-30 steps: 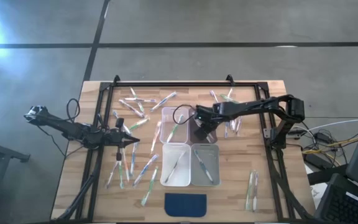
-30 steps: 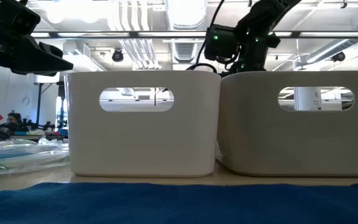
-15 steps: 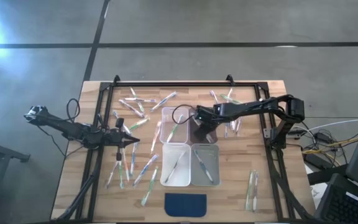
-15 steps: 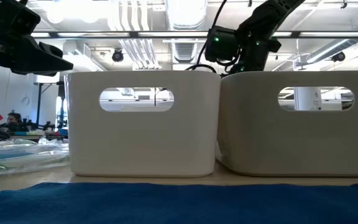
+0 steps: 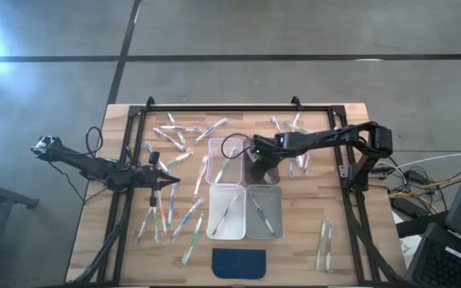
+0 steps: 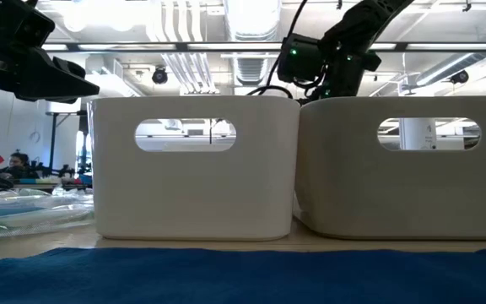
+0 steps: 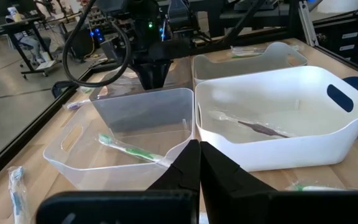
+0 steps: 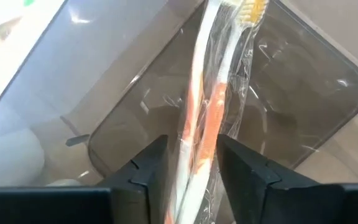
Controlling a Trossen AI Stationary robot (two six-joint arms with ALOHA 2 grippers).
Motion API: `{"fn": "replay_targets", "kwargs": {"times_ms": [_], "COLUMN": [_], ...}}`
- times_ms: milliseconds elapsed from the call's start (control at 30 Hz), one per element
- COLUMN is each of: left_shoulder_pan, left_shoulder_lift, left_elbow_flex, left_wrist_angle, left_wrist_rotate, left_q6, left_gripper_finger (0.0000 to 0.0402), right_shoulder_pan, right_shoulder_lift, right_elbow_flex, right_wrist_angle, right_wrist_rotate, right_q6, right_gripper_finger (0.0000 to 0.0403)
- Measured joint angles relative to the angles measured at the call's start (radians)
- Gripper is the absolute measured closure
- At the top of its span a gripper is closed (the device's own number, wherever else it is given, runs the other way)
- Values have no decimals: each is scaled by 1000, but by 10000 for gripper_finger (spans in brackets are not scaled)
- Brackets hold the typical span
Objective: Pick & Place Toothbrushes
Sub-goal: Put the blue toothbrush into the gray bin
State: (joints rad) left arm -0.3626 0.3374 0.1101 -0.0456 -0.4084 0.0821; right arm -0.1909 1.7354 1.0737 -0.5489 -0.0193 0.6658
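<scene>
Four bins stand mid-table: a clear bin (image 5: 226,162) and a smoky bin (image 5: 264,168) on the far side, a white bin and a grey bin on the near side. My right gripper (image 8: 193,168) points steeply down over the smoky bin (image 8: 278,118), open. A wrapped orange-and-white toothbrush (image 8: 205,106) runs between its fingers, with its head down in the bin. My left gripper (image 5: 174,182) waits shut at the table's left, above loose toothbrushes (image 5: 166,212). A green toothbrush (image 7: 129,149) lies in the clear bin. My right gripper's fingers (image 8: 145,171) stand on either side of the wrapped toothbrush's handle (image 8: 199,149), coming from above and lying along it. Whether the wrapper touches a finger, I cannot tell.
Loose toothbrushes lie at the far left (image 5: 184,132), the far right (image 5: 293,126) and the near right (image 5: 324,244). A dark blue pad (image 5: 239,262) lies at the near edge. A black frame (image 5: 222,107) rails the table's far and side edges.
</scene>
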Motion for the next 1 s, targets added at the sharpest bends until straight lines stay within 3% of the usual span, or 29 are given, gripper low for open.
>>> {"fn": "replay_targets", "kwargs": {"times_ms": [333,600,1000], "left_shoulder_pan": [0,0,0], "left_shoulder_lift": [0,0,0], "left_elbow_flex": [0,0,0], "left_wrist_angle": [0,0,0], "left_wrist_rotate": [0,0,0], "left_q6": [0,0,0], "left_gripper_finger": [396,396,396], "right_shoulder_pan": [-2,-2,-2], "right_shoulder_lift": [-67,-180,-416], "right_elbow_flex": [105,176,166], "right_wrist_angle": [-138,-244,-553], "right_wrist_rotate": [-36,-24,189], "right_q6": [-51,-93,-41], "right_gripper_finger": [242,275,327]}}
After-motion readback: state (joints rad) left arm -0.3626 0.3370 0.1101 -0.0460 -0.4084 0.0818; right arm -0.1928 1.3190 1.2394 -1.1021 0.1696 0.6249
